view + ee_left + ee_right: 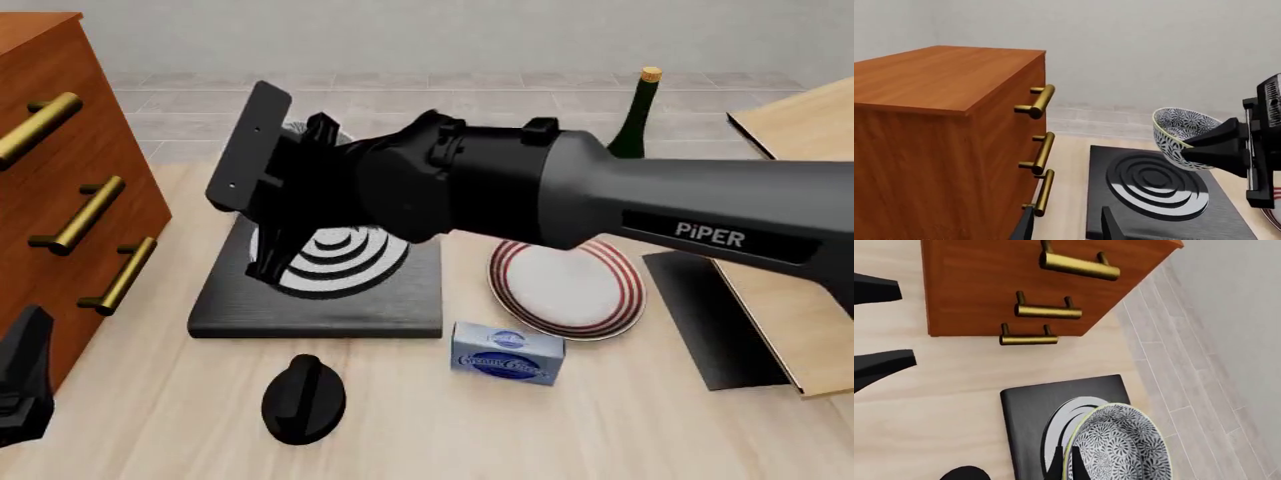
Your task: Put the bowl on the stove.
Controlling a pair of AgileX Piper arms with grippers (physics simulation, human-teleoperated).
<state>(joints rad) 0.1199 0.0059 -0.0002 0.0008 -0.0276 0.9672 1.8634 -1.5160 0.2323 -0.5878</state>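
The light wooden table (147, 420) carries the stove (320, 300), knob (303, 398), plate (567, 288), box (507, 353), flat panel (707, 315), bottle (638, 115) and, at frame left, the drawer cabinet (54, 190).

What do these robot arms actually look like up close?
The right arm is a thick, rounded dark grey tube with "PiPER" printed on it in white. It ends in a bulkier black wrist and a flat black plate. The right gripper has matte black, wedge-shaped fingers. Only a black tip of the left gripper shows.
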